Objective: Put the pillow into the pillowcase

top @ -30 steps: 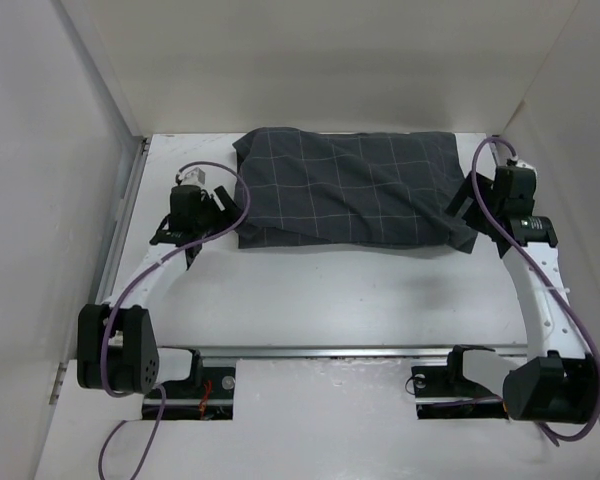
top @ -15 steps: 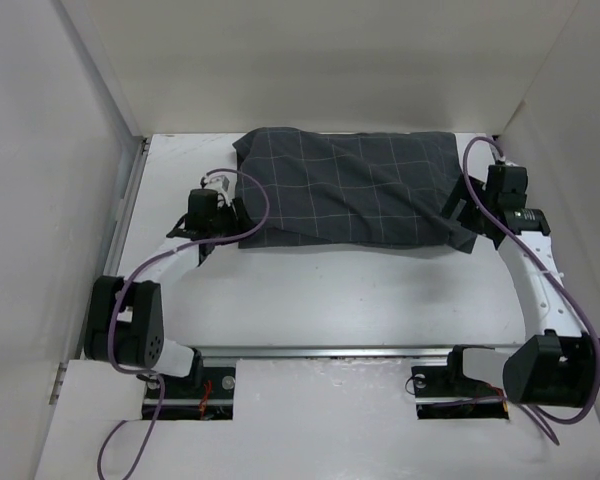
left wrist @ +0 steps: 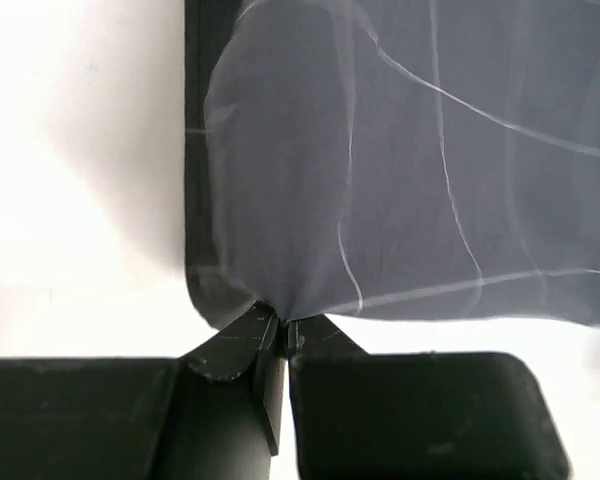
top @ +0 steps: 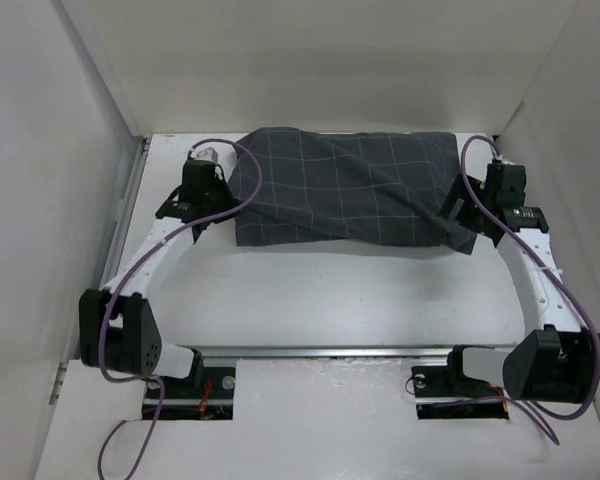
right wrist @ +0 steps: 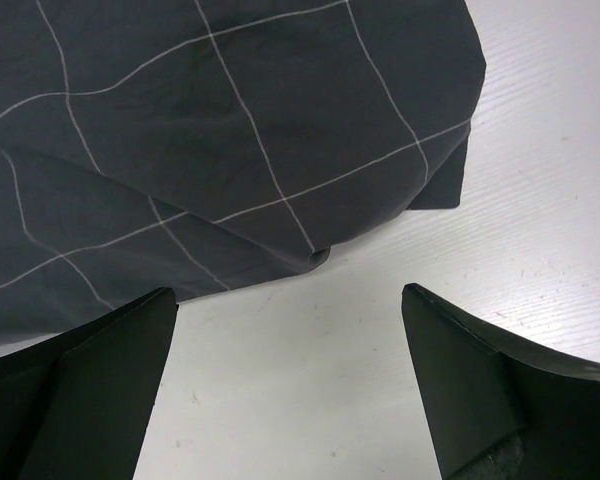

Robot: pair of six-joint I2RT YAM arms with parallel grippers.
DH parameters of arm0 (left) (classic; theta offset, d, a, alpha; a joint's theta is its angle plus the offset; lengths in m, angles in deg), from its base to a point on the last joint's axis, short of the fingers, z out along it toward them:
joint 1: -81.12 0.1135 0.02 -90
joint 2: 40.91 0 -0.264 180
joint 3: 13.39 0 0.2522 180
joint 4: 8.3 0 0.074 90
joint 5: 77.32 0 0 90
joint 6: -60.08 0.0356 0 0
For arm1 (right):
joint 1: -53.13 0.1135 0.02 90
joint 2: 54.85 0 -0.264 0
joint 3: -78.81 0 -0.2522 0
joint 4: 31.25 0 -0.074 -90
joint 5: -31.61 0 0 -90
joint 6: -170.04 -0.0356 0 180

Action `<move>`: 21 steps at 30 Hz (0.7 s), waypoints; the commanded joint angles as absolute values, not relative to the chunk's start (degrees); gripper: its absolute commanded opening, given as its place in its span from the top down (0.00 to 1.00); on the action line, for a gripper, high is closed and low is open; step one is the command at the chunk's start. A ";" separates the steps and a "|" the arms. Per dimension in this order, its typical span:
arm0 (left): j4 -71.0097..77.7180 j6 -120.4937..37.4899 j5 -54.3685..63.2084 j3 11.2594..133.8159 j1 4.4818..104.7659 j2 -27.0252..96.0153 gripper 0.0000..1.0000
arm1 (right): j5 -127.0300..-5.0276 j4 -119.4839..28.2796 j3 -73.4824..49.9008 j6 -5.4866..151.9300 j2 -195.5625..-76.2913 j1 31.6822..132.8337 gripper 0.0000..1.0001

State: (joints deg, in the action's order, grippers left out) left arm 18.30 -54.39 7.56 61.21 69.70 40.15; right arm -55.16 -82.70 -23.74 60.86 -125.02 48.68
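The dark grey checked pillowcase [top: 345, 195] lies bulging across the back of the table. The pillow is hidden; no cream fabric shows in any view. My left gripper [top: 223, 196] is at the pillowcase's left edge, shut on a pinch of its cloth [left wrist: 280, 290], which rises taut from the fingertips. My right gripper [top: 462, 212] is at the pillowcase's right end, open, its fingers [right wrist: 90, 370] spread wide over bare table just short of the cloth's hem [right wrist: 315, 255].
White walls [top: 40, 200] close in on the left, right and back. A metal rail [top: 120, 230] runs along the table's left edge. Bare white table [top: 330, 300] stretches from the pillowcase to the arm bases.
My left gripper moved in to the pillowcase's left edge, shut on the cloth and pulled it up and back. The right gripper edged slightly closer to the right end.
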 commanded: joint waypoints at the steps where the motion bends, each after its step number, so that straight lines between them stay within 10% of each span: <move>1: 30.40 -59.54 9.00 64.26 69.70 35.82 1.00 | -55.14 -79.28 -23.17 61.93 -125.33 48.56 0.01; 8: 45.33 -65.87 13.38 57.07 69.70 38.09 0.96 | -54.61 -79.81 -23.18 62.46 -128.84 48.56 0.01; 10: 47.37 -67.88 15.22 53.65 69.70 38.10 0.74 | -54.61 -79.81 -22.56 62.46 -129.55 48.56 0.01; 16: 50.72 -70.52 17.60 54.41 69.70 36.78 0.67 | -56.80 -80.43 -21.42 63.07 -129.55 48.56 0.01; 21: 45.90 -68.52 19.19 65.83 69.70 35.11 0.36 | -59.44 -76.92 -20.80 64.83 -126.74 48.56 0.01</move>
